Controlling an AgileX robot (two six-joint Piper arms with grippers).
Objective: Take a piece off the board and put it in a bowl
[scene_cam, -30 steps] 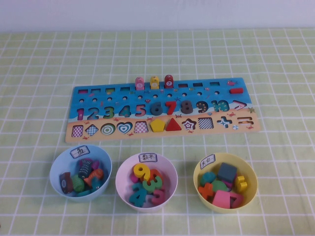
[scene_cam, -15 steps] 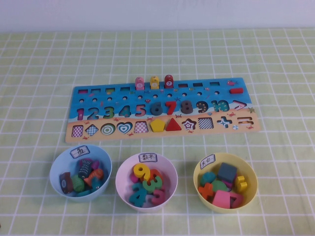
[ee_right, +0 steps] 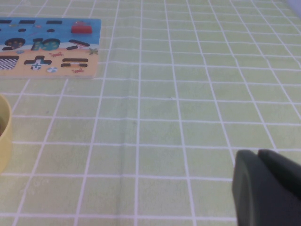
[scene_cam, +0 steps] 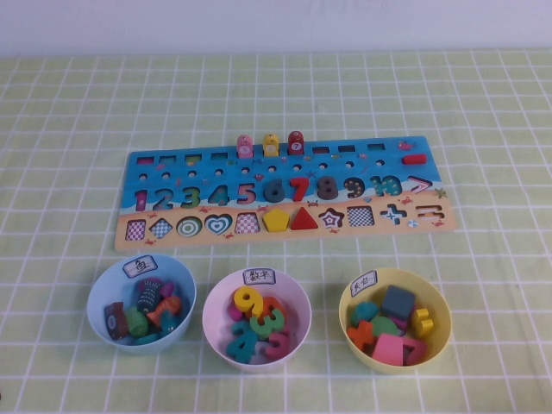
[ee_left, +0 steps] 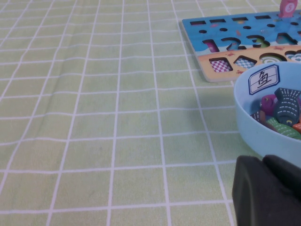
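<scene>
The board (scene_cam: 285,191) lies across the middle of the table; its heart slot (scene_cam: 218,225) shows only its printed pattern. The yellow bowl (scene_cam: 436,304) stands in front of the board's right end and holds several shape pieces, among them a teal piece (scene_cam: 364,311) whose shape I cannot make out. Neither arm shows in the high view. My left gripper (ee_left: 263,188) is shut and empty, low over the cloth beside the light-blue bowl (ee_left: 263,136). My right gripper (ee_right: 261,183) is shut and empty, over the cloth to the right of the yellow bowl (ee_right: 3,136).
A yellow pentagon (scene_cam: 276,221) and a red triangle (scene_cam: 303,219) sit in the board's slots. Three pegs (scene_cam: 271,144) stand at its far edge. The light-blue bowl (scene_cam: 108,285) and the white-pink bowl (scene_cam: 217,297) hold fish and number pieces.
</scene>
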